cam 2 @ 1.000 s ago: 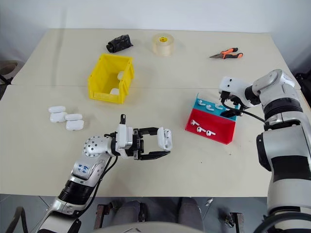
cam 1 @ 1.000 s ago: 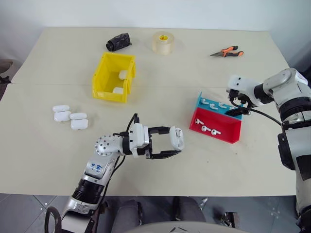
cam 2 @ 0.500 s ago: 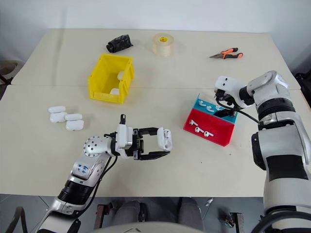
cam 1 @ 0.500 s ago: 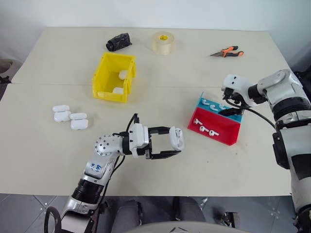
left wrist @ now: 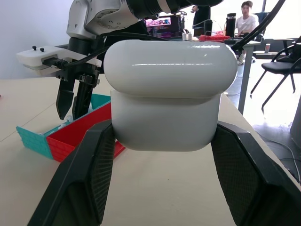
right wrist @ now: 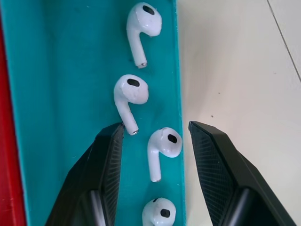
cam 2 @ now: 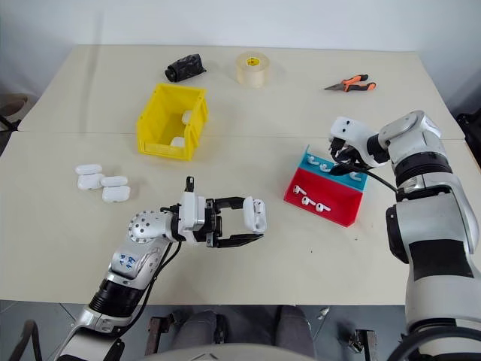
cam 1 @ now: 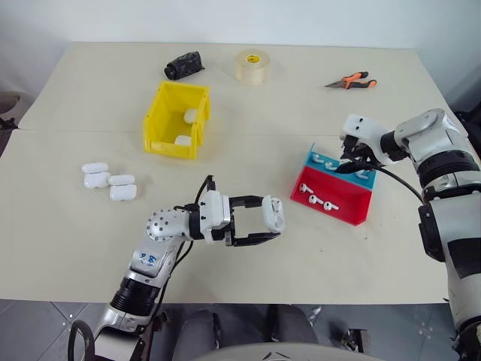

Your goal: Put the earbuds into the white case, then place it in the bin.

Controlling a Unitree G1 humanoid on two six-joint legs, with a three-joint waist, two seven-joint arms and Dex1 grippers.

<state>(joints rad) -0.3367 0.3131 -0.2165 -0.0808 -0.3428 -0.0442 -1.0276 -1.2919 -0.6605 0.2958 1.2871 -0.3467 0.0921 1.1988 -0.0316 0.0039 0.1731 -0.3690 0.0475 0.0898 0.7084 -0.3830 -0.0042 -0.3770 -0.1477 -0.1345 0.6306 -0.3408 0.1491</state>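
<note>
Since a second ago, the right gripper (cam 1: 353, 163) has slid left over the teal tray (cam 1: 322, 161) and narrowed its fingers; the left gripper (cam 1: 264, 224) keeps its clamp on the white case (cam 1: 274, 213), lid up, above the table (cam 1: 301, 98). The bin (cam 1: 177, 119) stands well apart.

Left wrist view: the case fills the fingers (left wrist: 84, 174).

Right wrist view: half-closed fingers (right wrist: 101, 165) straddle one earbud (right wrist: 162, 148). A neighbouring earbud's (right wrist: 129, 96) stem touches the left finger and may get nudged or pinched too.
</note>
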